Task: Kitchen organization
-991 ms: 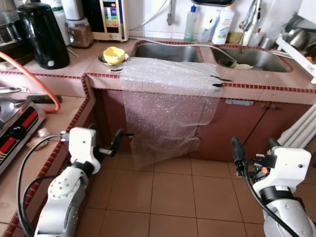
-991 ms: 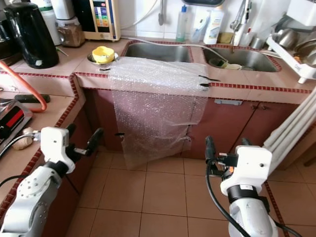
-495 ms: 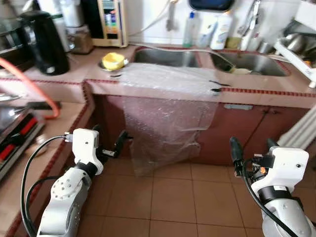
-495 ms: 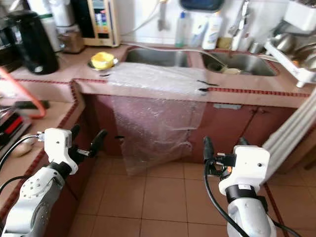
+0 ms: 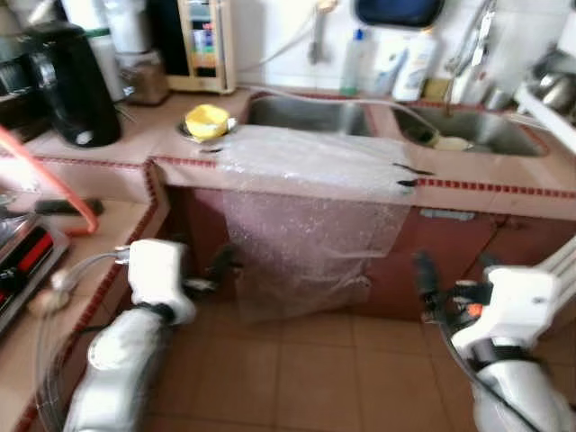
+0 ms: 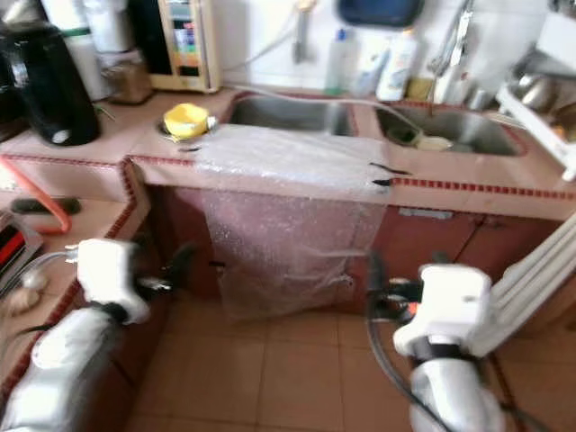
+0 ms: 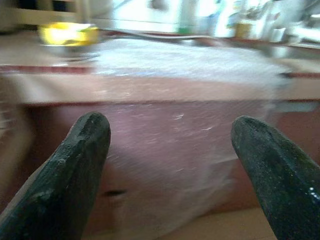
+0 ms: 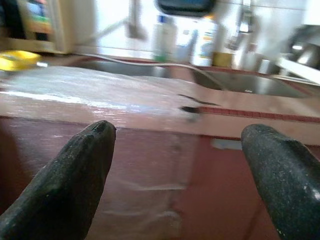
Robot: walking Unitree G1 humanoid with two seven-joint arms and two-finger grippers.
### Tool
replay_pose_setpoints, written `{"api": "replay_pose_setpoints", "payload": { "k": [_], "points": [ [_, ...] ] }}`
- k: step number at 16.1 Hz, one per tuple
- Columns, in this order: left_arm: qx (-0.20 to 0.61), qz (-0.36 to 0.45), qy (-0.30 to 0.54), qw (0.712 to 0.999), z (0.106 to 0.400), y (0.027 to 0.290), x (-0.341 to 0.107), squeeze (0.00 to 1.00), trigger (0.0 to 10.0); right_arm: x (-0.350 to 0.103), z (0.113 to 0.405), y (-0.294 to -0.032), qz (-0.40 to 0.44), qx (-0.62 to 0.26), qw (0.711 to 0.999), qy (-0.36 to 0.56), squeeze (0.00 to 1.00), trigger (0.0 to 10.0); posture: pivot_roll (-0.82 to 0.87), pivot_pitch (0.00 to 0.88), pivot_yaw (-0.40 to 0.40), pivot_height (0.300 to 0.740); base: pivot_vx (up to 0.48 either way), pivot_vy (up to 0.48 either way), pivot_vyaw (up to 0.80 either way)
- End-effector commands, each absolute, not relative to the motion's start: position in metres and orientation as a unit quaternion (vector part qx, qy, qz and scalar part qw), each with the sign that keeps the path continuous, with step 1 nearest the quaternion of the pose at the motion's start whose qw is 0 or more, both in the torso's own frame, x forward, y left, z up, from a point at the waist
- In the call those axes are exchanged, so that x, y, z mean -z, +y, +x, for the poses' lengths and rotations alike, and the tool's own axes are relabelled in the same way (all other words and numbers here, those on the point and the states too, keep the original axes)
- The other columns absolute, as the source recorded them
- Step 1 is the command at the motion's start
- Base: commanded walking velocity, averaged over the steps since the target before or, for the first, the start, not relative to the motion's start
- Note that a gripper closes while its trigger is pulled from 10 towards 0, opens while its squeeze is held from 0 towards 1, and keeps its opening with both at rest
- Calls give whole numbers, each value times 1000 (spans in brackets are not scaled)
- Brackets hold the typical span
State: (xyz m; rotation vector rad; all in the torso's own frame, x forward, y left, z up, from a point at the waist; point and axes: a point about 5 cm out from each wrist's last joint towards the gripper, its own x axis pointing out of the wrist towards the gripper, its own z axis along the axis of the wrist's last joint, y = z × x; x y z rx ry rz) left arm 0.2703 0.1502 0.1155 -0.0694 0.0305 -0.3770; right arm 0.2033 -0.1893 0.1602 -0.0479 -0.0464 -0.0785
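The bubble wrap (image 5: 310, 193) was clear, dimpled plastic with a soft sheen, draped over the matt pink tiled tabletop (image 5: 504, 171). The double sink (image 5: 310, 114) looked like brushed steel. The kettle (image 5: 74, 83) was glossy black plastic. The floor (image 5: 306, 369) was smooth terracotta tile. The fingers (image 7: 75, 170) of the left gripper (image 7: 172, 165) looked like matt, grainy black rubber.

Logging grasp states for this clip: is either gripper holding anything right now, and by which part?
Nothing is held. The left gripper and right gripper both have their jaws wide open, short of the clear bubble-wrap sheet draped over the pink tiled counter edge.
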Motion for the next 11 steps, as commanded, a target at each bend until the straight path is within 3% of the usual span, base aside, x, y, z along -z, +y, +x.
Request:
{"api": "replay_pose_setpoints", "payload": {
  "k": [1, 11],
  "points": [
    [171, -21, 13, 985, 270, 163, -119, 0, 10000, -164, 205, -183, -21, 25, 999, -33, 0, 10000, 59, 0, -18, 740, 405, 0, 0],
    [179, -17, 21, 984, 269, 160, -112, 0, 10000, -161, 208, -178, -27, 15, 999, -33, 0, 10000, 61, 0, -18, 740, 393, 0, 0]
  ]
}}
